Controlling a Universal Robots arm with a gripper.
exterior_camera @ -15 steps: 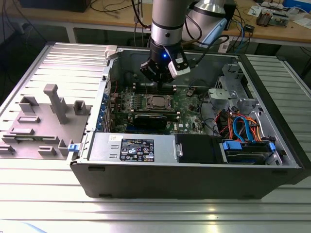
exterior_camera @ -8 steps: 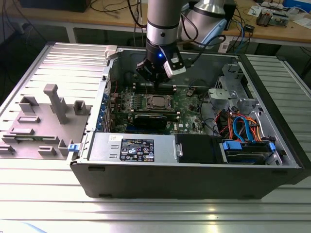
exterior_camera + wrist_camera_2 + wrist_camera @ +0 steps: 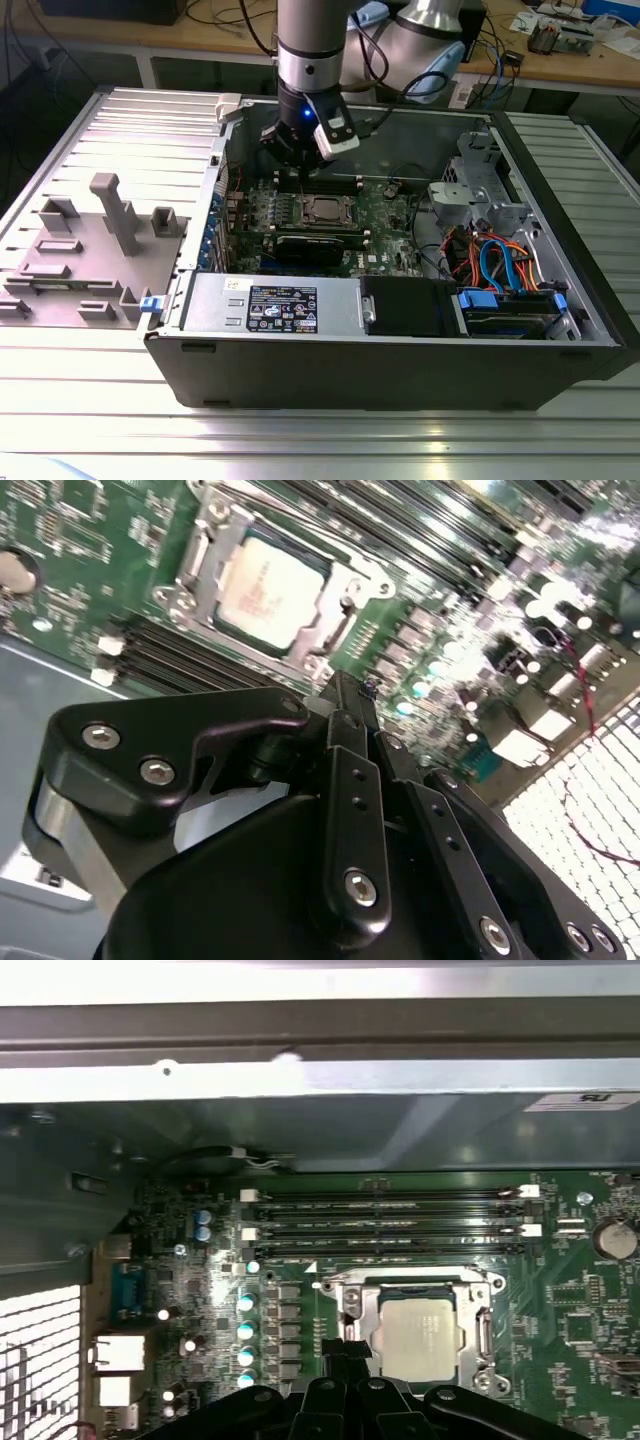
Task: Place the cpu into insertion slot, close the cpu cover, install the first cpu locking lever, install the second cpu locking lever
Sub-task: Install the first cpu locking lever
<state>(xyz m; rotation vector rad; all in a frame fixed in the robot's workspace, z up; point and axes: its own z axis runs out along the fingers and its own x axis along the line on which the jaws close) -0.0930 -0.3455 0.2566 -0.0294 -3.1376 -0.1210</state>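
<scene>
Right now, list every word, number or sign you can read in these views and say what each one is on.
No text is legible; print shows in four places.
Black label on the silver housing: too small to read.
White sticker beside it: too small.
The cpu, second wrist view: faint reddish marks on top, blurred.
White label on the case wall, first wrist view: blurred.

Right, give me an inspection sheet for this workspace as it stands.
Surface: ribbed metal table, open computer case on it.
Job's things: chip sits in its socket; cover lies flat around it.
Clutter: grey fixture block beside the case.
Grippers: claw shut, holding nothing, above the board near the socket.
Cables: orange and blue cables inside the case.
Surroundings: workbench behind the table.
</scene>
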